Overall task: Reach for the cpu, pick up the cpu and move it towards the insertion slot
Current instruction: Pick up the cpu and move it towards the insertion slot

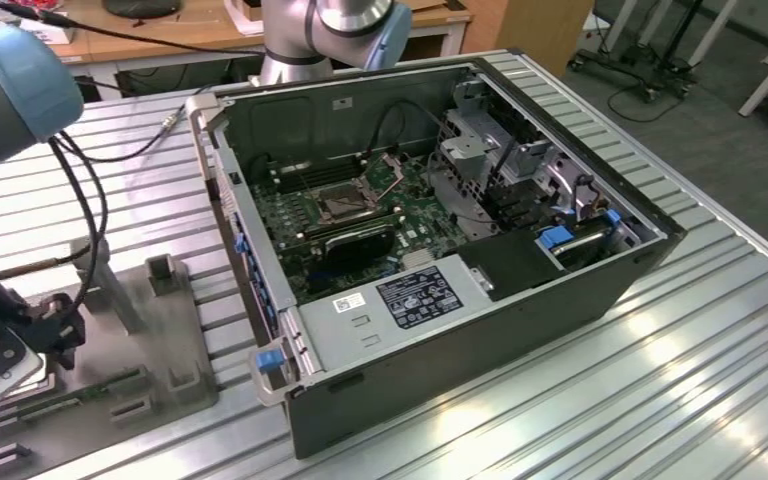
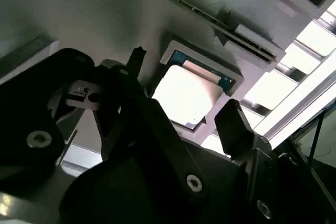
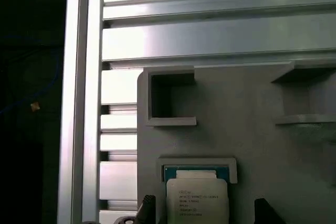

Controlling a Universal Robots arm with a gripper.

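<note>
The cpu (image 3: 197, 200) lies flat in a shallow square recess of a grey plastic holder (image 3: 252, 145). The holder rests on the ribbed metal tabletop (image 1: 704, 380) at the lower left of the exterior view, close beside the open computer case (image 1: 518, 330). The claw (image 2: 184, 83) hangs right over the chip with its jaws spread. One of its dark fingers (image 2: 233, 124) stands off each of two opposite sides, and neither seems to press on the chip yet, so nothing is held. The insertion slot (image 1: 335, 203) sits inside the case, left of the frame's centre, on the green board.

By its look the chip is light, thin and stiff, so weight should be no trouble. The pale metal face is smooth and likely slippery. The underside probably carries fine contacts that would suffer from scraping or a drop. The two free opposite edges, where the fingers already stand, look like the sensible place to take hold, squarely and gently. The recess walls leave little room, so a tilted grip could jam the chip against them.

Several lines of dark print cross the chip's face in the first wrist view, and a blue-green strip shows along one edge. On the case, a black label (image 1: 418, 297) and a small white sticker (image 1: 351, 303) sit on the metal cover near the frame's middle, and I cannot make out their text.
</note>
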